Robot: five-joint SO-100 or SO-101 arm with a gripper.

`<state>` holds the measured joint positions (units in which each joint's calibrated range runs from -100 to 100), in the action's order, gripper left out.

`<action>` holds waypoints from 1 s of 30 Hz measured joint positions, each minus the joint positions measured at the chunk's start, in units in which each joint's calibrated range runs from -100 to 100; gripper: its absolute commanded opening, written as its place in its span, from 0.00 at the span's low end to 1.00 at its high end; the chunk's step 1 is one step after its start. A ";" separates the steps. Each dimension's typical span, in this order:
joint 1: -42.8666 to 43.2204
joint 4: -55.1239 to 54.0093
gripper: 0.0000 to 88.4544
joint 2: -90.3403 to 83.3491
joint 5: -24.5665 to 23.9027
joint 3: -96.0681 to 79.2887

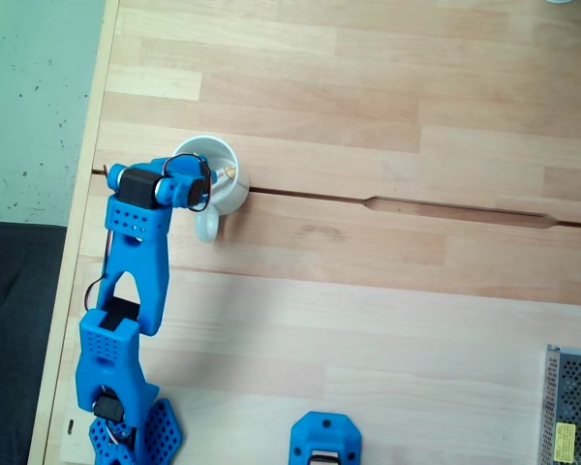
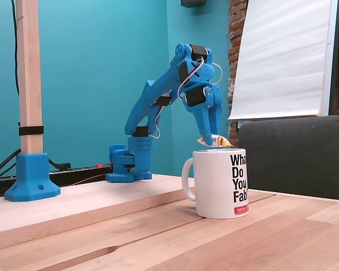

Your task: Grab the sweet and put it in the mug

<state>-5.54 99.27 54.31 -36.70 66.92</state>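
The blue arm reaches over from its base near the table's corner, and its gripper hangs just above the mouth of the white mug, fingers pinched together on the sweet — a small wrapped candy whose golden-orange twisted end pokes out sideways over the rim. In the fixed view from above, the gripper sits over the mug, which stands near the left edge of the wooden table beside a long seam in the boards, handle pointing toward the arm's base; a speck of the sweet shows inside the rim's outline. The candy looks feather-light and hard-centred, its wrapper thin, crinkly and probably a bit slick — the twisted ends would crumple and slip if taken alone, so the firm middle is the place to hold it, as the fingers seem to. It should fall cleanly once let go, though something this light could cling to a finger. The mug looks heavy and steady enough not to shift, unless the fingers knock its rim.
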 measured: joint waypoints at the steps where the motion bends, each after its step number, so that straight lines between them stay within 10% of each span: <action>1: 0.00 0.00 0.00 0.00 0.00 0.36; 15: 0.00 0.00 0.00 0.00 0.34 0.36; 30: 0.00 0.00 0.33 0.00 0.10 0.45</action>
<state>-5.54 99.27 54.31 -36.61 67.37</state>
